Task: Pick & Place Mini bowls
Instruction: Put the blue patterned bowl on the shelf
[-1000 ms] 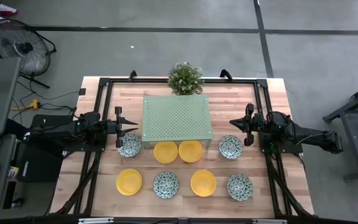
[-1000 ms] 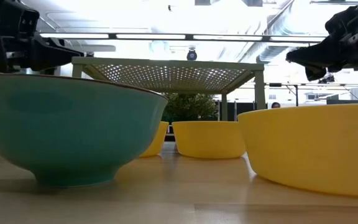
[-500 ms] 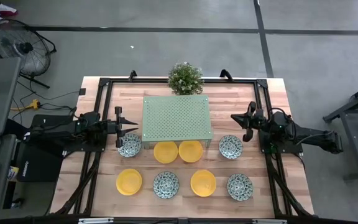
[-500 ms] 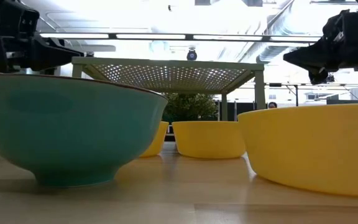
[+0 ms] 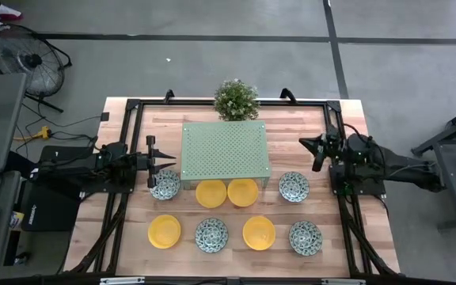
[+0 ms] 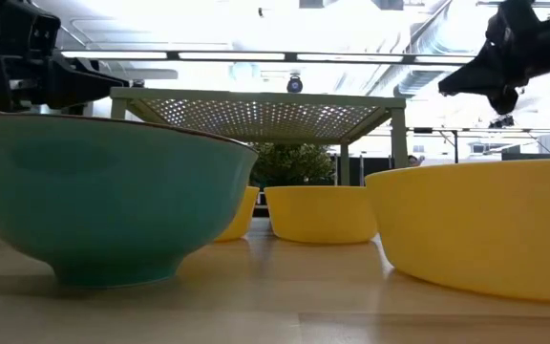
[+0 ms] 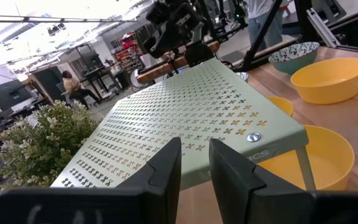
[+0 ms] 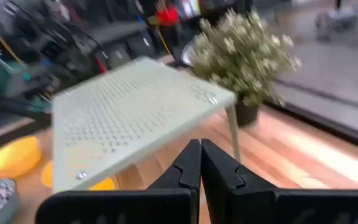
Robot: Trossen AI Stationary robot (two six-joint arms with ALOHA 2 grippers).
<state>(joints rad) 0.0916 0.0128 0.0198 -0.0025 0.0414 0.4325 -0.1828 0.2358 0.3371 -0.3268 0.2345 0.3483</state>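
Right tool (image 5: 306, 143) higher now, shut, empty.

A pale green perforated shelf (image 5: 225, 150) on thin legs stands on the wooden table (image 5: 125, 245), at its middle. A small potted plant (image 5: 236, 100) sits at the table's far edge, just behind the shelf. A black frame (image 5: 133, 104) runs round the tabletop. On the grey floor (image 5: 212, 63) off the far left corner stands a fan (image 5: 24, 52), with cables near it. A dark floor line (image 5: 212, 37) crosses beyond the table. A seated person (image 7: 73, 87) shows in the room behind.
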